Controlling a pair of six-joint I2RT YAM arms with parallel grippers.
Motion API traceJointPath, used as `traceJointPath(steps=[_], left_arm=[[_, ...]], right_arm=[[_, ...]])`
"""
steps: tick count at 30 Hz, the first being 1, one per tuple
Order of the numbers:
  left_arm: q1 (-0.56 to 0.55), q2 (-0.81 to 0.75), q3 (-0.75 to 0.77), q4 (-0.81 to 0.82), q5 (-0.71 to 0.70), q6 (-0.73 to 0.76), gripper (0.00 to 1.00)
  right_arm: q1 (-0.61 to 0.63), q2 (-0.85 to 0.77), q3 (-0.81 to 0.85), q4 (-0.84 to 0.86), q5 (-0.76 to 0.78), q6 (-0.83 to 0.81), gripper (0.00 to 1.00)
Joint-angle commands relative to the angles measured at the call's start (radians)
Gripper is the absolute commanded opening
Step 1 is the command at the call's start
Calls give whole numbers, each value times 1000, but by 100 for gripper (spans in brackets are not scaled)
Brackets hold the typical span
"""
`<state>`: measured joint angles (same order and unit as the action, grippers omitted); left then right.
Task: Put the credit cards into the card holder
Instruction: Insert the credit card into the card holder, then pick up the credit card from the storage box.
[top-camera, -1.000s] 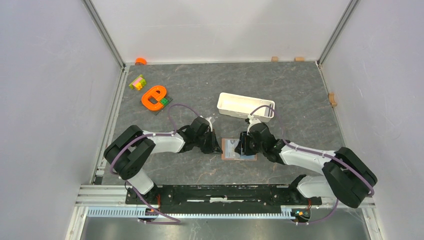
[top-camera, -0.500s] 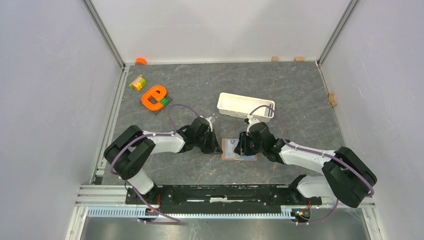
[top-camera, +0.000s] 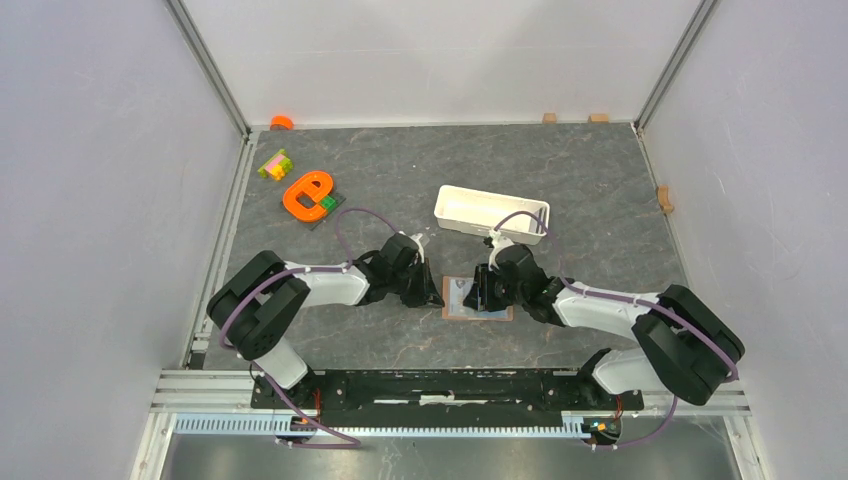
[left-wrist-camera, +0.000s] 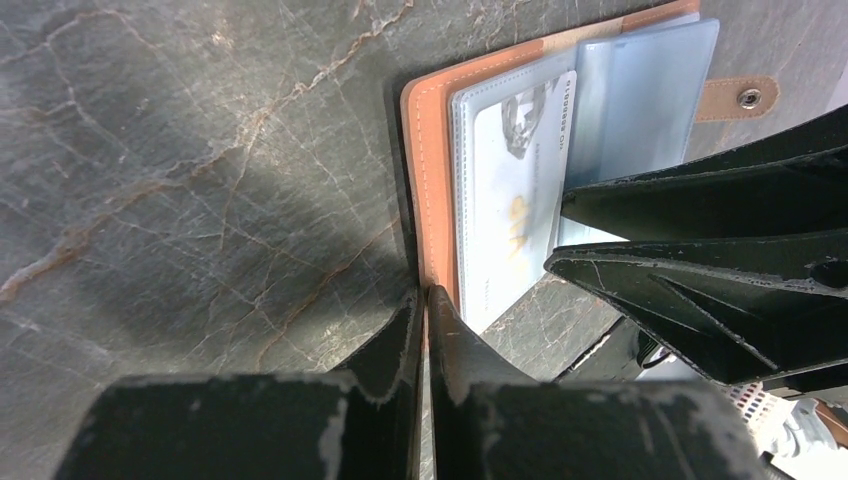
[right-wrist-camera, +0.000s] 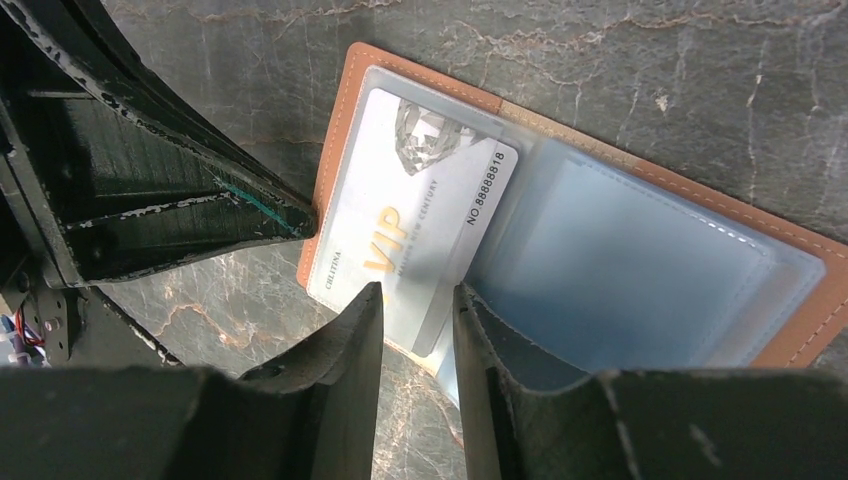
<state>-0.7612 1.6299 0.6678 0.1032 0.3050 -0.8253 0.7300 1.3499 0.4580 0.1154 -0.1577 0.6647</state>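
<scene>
The brown card holder (top-camera: 497, 312) lies open and flat between my two grippers, its snap tab (left-wrist-camera: 745, 97) on the right side. A pale credit card (right-wrist-camera: 420, 210) marked VIP sits in its clear left sleeve, its near end within the holder's edge (right-wrist-camera: 340, 120). The right sleeve (right-wrist-camera: 640, 260) looks pale blue; I cannot tell whether it holds a card. My left gripper (left-wrist-camera: 424, 293) is shut, its tips at the holder's brown edge (left-wrist-camera: 430, 150). My right gripper (right-wrist-camera: 417, 290) is slightly open, its tips at the card's near end, gripping nothing.
A long white tray (top-camera: 491, 211) stands just behind the right arm. An orange toy (top-camera: 308, 194), coloured blocks (top-camera: 274, 164) and an orange cap (top-camera: 281, 122) are at the far left. Small wooden blocks (top-camera: 664, 197) lie along the far and right edges.
My right gripper has moved a little to the left over the holder. The left gripper has stayed at the holder's edge.
</scene>
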Motion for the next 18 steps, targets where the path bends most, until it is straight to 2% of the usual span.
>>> traceJointPath(steps=[1,5,8,12,14,18], left_arm=[[-4,-19,-11,1,-46,3,7],[3,-37,-15,-40,-87,9,6],[18,-66,-26,-67,-102,19,6],[42,-130,-46,-98,-108,41,10],[50,-175,-47,-163,-114,65,21],[72,-292,-16,-286,-143,111,62]], right_arm=[[17,8,34,87,-69,1,36],[16,-36,77,3,-22,-54,37],[-5,-86,157,-157,67,-142,43],[-117,-144,271,-364,152,-270,52],[-198,-159,320,-439,192,-337,59],[-342,-112,448,-550,243,-452,73]])
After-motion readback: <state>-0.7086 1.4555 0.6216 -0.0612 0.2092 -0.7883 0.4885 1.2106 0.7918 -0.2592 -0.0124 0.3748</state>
